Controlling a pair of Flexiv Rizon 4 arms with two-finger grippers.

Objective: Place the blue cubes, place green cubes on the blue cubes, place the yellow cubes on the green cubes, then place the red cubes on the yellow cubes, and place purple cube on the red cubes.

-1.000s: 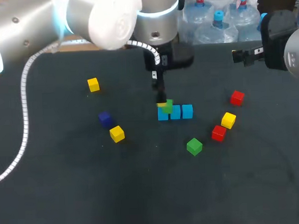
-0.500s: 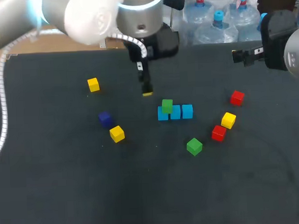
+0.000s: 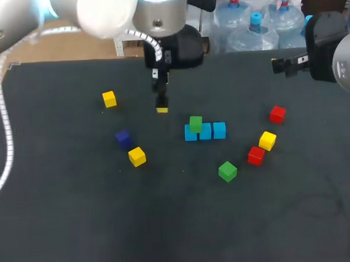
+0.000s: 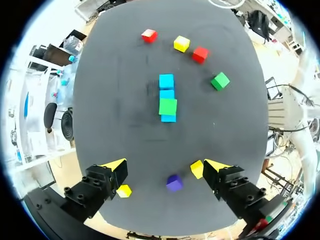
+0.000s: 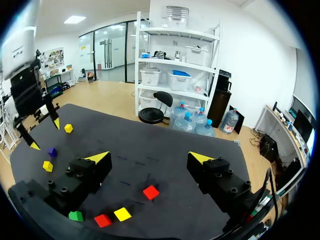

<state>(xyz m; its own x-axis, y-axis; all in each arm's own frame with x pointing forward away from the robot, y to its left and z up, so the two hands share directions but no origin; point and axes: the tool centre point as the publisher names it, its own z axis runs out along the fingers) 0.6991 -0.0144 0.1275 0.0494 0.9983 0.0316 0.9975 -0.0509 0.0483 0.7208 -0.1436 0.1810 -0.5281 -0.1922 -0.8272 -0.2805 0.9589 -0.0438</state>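
Observation:
Three blue cubes [image 3: 205,131] lie in a row mid-table, and one green cube [image 3: 195,123] rests across the left two of them. From the left wrist the green cube [image 4: 168,106] sits on the blue row [image 4: 166,81] ahead of my left gripper [image 4: 165,165], which is open and holds nothing. That left gripper [image 3: 161,107] hangs above the table, left of and behind the row. A loose green cube [image 3: 227,171], a purple cube [image 3: 123,138], three yellow cubes [image 3: 137,156] and two red cubes [image 3: 256,156] lie scattered. My right gripper [image 5: 150,157] is open and empty, high at the right edge [image 3: 282,67].
A yellow cube [image 3: 109,99] lies at the far left; another yellow cube [image 3: 267,140] and a red cube [image 3: 277,113] lie right of the row. The dark table [image 3: 167,223] stretches toward the front.
My left gripper has lifted off the green cube and moved left and back, leaving it on the blue cubes. The right arm has not moved.

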